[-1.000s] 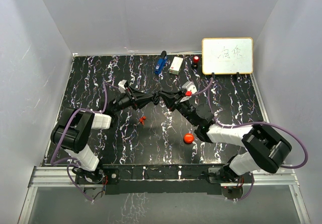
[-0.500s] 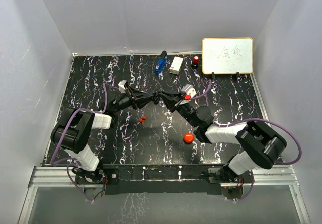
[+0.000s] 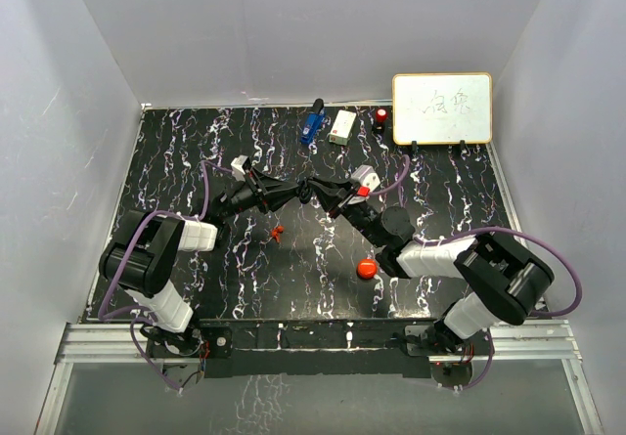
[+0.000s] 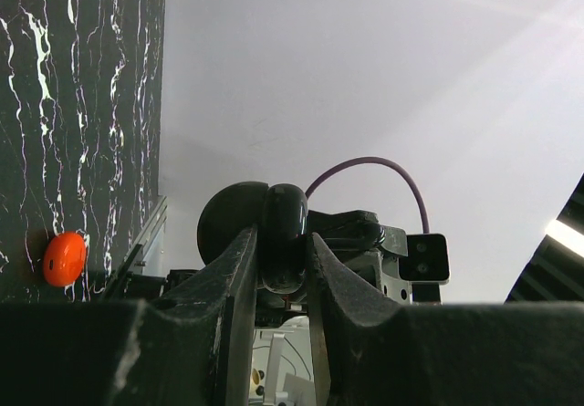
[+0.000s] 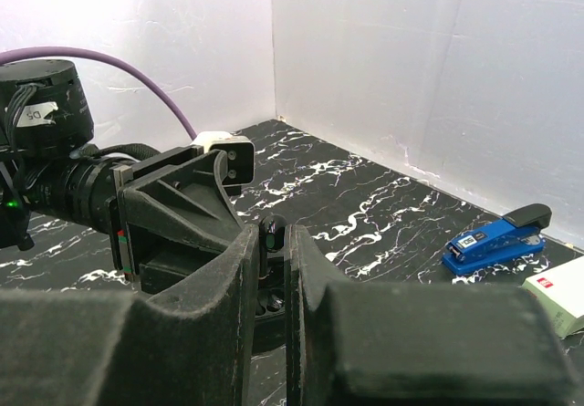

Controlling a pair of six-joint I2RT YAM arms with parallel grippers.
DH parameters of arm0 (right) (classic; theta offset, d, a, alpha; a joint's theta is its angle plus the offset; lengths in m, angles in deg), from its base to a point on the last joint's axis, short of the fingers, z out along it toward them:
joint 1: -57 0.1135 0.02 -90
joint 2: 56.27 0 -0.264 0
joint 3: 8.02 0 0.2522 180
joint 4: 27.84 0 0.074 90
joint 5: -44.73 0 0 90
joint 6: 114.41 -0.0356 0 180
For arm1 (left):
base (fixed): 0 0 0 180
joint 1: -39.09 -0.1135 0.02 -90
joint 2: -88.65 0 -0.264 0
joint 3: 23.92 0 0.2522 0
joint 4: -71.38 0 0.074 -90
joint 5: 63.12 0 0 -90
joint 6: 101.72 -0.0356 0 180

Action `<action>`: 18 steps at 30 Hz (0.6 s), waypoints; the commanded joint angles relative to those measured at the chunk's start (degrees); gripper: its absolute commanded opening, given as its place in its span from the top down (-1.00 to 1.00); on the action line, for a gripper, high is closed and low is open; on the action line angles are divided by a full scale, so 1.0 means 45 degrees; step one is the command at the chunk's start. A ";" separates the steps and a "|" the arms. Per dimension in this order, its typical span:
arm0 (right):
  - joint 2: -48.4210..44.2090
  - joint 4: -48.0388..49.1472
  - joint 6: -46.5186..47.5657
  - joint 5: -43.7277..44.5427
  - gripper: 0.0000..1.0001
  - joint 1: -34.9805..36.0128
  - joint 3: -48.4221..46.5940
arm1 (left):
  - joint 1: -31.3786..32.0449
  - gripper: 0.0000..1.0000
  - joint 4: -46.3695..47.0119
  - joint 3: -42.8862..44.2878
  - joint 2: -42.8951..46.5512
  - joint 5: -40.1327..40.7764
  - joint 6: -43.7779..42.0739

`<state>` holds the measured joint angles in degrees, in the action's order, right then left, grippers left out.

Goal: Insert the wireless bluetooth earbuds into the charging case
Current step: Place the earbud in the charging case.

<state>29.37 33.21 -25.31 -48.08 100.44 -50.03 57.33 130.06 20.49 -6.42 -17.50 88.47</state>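
Pinching black disc (image 4: 285,233), left jaws; right jaws closed on tiny black earbud.

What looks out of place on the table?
One tiny red earbud lies loose on the table, left of centre, with nothing touching it. The red puck sits alone beside the right arm. Nothing looks spilled or damaged.

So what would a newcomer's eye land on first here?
The left gripper and right gripper meet tip to tip over the middle of the black marbled table, the left's jaws shut on a glossy black round piece, the right's on a tiny black earbud. A bright red puck lies near the right arm, a small red earbud near the left.
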 commanded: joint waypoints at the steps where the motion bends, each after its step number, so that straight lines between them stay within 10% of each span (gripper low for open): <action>1: 0.0121 0.1022 0.0436 0.0004 1.00 -0.0039 0.0064 | 0.0106 1.00 0.1012 0.0138 0.0334 -0.0293 0.0215; 18: 0.0322 0.1120 0.0577 -0.0016 1.00 -0.0032 0.0164 | 0.0166 1.00 0.0845 0.0265 0.0743 -0.0314 0.0235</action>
<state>30.58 33.71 -24.22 -48.08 100.42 -50.01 57.77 130.02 20.49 -6.38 -17.66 88.66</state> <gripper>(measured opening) 0.127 0.219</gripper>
